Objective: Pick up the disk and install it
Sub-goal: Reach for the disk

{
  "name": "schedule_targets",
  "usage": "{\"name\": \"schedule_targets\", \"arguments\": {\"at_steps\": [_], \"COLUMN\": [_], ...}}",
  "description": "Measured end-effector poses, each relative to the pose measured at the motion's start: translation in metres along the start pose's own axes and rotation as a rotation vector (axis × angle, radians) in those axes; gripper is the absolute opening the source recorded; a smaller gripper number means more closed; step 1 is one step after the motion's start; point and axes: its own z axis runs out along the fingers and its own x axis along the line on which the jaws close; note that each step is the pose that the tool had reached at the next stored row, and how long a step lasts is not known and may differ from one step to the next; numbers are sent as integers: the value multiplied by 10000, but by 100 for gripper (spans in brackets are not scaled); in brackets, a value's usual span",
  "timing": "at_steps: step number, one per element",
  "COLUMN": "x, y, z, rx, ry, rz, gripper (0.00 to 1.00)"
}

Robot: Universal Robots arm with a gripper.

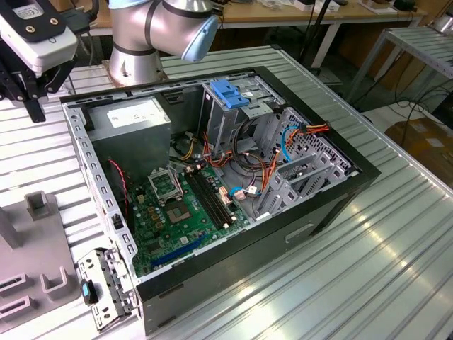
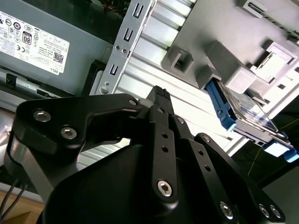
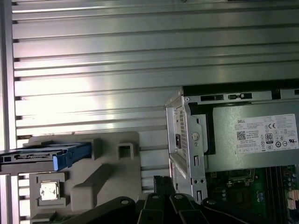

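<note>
The disk (image 2: 243, 111), a flat dark drive with bright blue rails, lies in a grey holder (image 2: 224, 56) on the ribbed table. The first wrist view has the disk (image 3: 46, 156) on the same grey holder (image 3: 112, 172), its blue rail end pointing toward the computer case. My gripper (image 2: 161, 93) hangs above the table between the holder and the case, well short of the disk, shut with nothing in it. In the exterior view the gripper (image 1: 28, 99) sits at the far upper left, beyond the corner of the open computer case (image 1: 333, 212).
The case lies open on the aluminium table (image 1: 396, 269), showing the power supply (image 1: 134, 117), the motherboard (image 1: 184, 205), cables and a grey metal cage with a blue handle (image 1: 230, 92). A loose metal bracket (image 1: 106, 283) lies by the case's near corner.
</note>
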Motion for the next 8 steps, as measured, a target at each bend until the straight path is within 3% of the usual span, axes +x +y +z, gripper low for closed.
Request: {"name": "schedule_targets", "arguments": {"at_steps": [8], "x": [91], "y": [-6], "z": [-2], "rx": [0], "ry": [0], "rz": [0], "gripper": [11]}}
